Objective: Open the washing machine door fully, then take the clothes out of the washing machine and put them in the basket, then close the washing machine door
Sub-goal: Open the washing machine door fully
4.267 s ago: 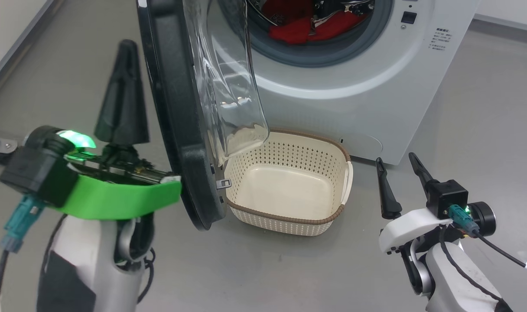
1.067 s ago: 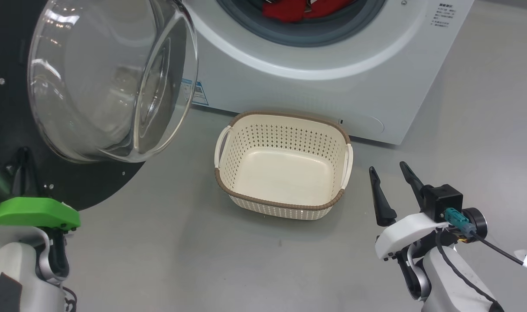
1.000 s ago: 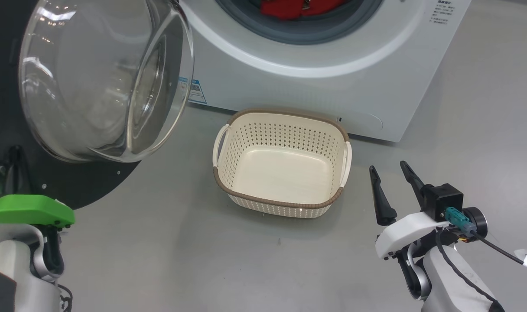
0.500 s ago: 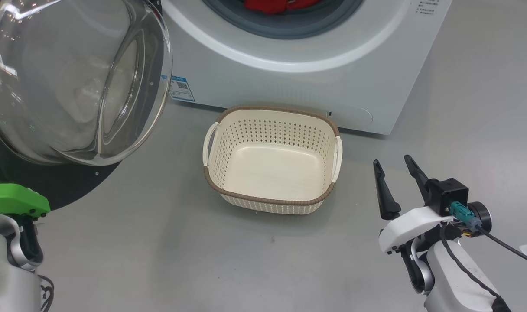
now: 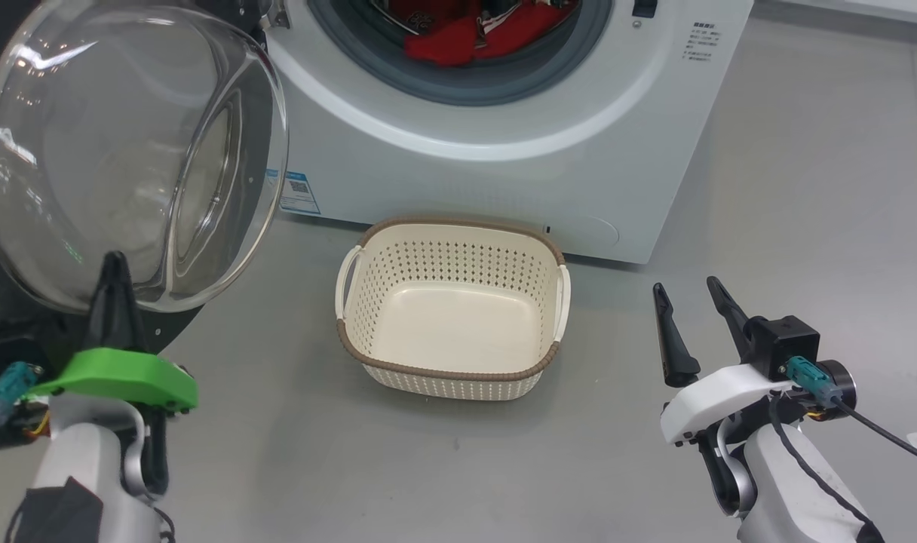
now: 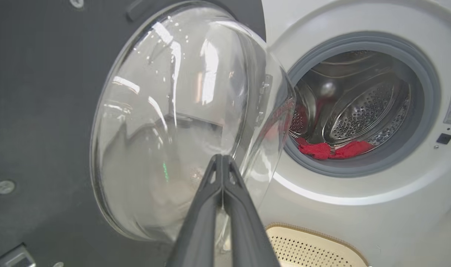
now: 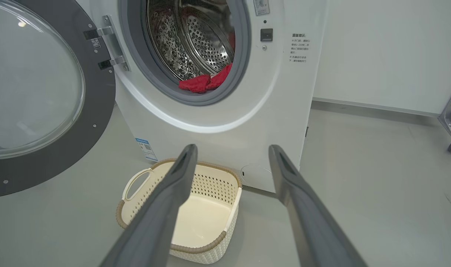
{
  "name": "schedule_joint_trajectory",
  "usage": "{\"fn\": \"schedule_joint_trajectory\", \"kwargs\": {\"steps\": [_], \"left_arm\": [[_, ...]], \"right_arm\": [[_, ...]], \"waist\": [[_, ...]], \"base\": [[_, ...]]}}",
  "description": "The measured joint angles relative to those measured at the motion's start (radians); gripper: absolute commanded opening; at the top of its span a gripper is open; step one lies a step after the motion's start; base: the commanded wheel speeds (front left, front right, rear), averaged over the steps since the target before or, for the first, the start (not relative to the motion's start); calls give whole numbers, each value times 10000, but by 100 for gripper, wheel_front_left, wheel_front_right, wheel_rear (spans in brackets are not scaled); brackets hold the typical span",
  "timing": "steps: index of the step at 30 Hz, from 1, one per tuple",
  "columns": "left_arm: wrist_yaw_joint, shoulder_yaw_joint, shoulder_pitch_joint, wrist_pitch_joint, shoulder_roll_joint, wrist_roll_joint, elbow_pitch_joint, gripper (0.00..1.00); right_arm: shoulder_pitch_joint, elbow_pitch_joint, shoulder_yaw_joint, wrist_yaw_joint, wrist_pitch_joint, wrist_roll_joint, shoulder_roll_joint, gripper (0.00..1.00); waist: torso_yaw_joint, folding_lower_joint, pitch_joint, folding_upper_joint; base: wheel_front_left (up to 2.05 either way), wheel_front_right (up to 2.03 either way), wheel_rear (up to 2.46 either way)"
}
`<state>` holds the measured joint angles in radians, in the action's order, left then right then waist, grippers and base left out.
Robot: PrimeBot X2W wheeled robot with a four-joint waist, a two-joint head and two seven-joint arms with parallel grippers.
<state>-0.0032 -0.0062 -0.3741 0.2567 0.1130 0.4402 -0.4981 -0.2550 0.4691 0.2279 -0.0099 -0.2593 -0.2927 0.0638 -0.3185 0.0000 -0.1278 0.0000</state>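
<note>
The washing machine door [image 5: 127, 151] stands wide open, thrown out to the robot's left with its clear glass bowl bulging toward the camera and the black rim facing the room, so the first step looks done. The clothes [image 5: 466, 38] are not out yet: a red heap with white trim lies at the front lip of the steel drum [image 7: 196, 40], just behind the grey gasket [image 5: 458, 87] of the washing machine [image 5: 504, 173]. Down on the floor [image 5: 805, 188], the basket [image 5: 443, 373] sits right in front of the machine, below the opening, and there is nothing in it. Out to the arms now. The left gripper [image 5: 114, 264] has its two fingers pressed together with nothing between them, pointing up at the lower part of the glass bowl; whether it touches the glass I cannot tell. The right gripper [image 5: 685, 285] hovers to the right of the basket, jaws spread and holding nothing, aimed toward the machine. So that is one step of three, by my reading: unloading the red garments into the basket comes next, probably a job for that spread right gripper, and shutting the door waits until the drum is cleared.
</note>
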Motion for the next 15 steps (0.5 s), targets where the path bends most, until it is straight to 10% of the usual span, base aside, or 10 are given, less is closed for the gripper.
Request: {"fn": "schedule_joint_trajectory", "kwargs": {"steps": [3,6,8,15], "left_arm": [[-136,-31,425,0,-318,-15,280,0],[-299,-36,657,0,-454,-21,487,48],[-520,-107,987,0,-474,-288,744,100],[-650,-330,1635,0,-537,-644,980,100]], "right_arm": [[27,-10,-84,0,0,-92,-19,100],[81,-54,-146,-4,0,-104,-19,100],[179,-123,-194,-15,0,-104,-23,100],[418,-387,-414,-173,0,-61,-31,100]], "waist": [[182,0,143,0],[326,0,226,0],[572,0,339,0],[1177,0,566,0]], "base": [[0,0,0],[0,0,0],[0,0,0],[0,0,0]]}}
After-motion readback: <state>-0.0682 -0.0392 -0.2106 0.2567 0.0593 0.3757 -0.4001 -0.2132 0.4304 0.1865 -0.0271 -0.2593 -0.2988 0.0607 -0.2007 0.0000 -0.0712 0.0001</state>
